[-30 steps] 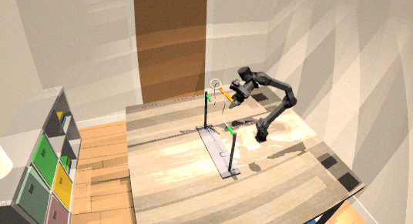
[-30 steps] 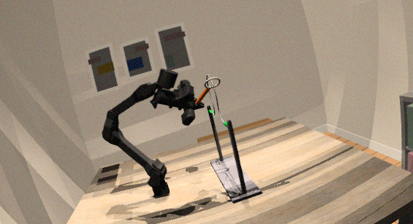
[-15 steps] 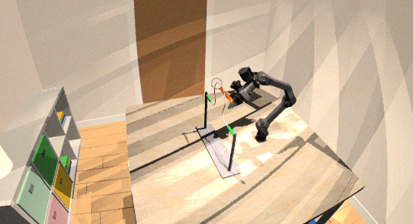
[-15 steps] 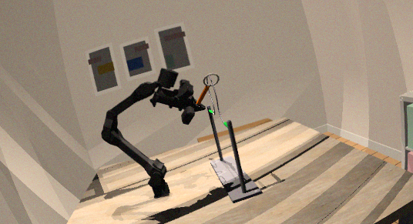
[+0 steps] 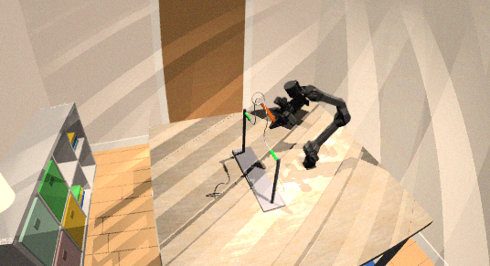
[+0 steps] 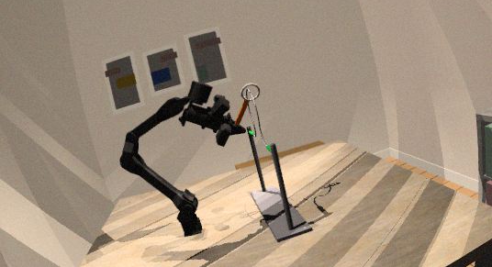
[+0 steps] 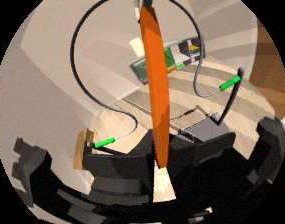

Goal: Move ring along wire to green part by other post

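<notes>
The ring (image 5: 252,99) (image 6: 241,92) is high by the wire's crest; the grey wire (image 5: 264,135) (image 7: 72,50) shows within its outline in the top and exterior views. Whether they touch is too small to tell. The orange handle (image 5: 268,112) (image 6: 241,113) (image 7: 159,85) slopes down from the ring to my gripper (image 5: 273,122) (image 6: 237,127) (image 7: 154,131), which is shut on its lower end, beside the wire. One green part (image 5: 248,116) (image 6: 269,148) (image 7: 230,83) is by the door-side post; the other green part (image 5: 273,154) (image 6: 251,133) (image 7: 105,142) is by the opposite post. The ring is mostly cut off in the wrist view.
The door-side post (image 5: 244,133) (image 6: 282,187) and the opposite post (image 5: 275,182) (image 6: 257,160) rise from a grey base (image 5: 256,173) (image 7: 208,127) on the table. A shelf unit (image 5: 78,154) stands beyond the table. Dark shadows cross base and table.
</notes>
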`<state>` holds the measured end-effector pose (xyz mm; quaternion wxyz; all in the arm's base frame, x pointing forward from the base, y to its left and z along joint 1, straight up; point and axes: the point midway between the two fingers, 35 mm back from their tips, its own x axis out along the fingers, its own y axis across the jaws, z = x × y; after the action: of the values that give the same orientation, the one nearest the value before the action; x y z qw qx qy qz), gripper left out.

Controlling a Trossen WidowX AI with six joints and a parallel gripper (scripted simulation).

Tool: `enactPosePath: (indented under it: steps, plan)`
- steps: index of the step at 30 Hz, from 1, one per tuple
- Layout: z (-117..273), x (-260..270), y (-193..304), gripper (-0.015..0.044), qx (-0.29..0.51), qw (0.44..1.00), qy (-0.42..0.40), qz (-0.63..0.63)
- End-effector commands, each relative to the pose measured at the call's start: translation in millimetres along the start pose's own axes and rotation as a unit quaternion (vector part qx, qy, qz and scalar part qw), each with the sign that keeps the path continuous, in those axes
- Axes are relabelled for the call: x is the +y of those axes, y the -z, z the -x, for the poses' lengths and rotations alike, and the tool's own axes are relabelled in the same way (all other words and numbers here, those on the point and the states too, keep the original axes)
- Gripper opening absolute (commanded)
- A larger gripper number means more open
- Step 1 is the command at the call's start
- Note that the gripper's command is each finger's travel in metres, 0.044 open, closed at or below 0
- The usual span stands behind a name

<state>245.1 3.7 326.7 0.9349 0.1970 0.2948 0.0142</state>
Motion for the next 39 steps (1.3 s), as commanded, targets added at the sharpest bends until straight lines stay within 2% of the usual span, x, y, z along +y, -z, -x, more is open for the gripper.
enactPosePath:
  steps: [1,39]
  plan:
    - [0.8,-2.1,-0.5,-0.0150,-0.005,1.000,0.014,0.023]
    - [2.0,-26.8,-7.2,-0.0150,-0.038,0.957,0.160,0.240]
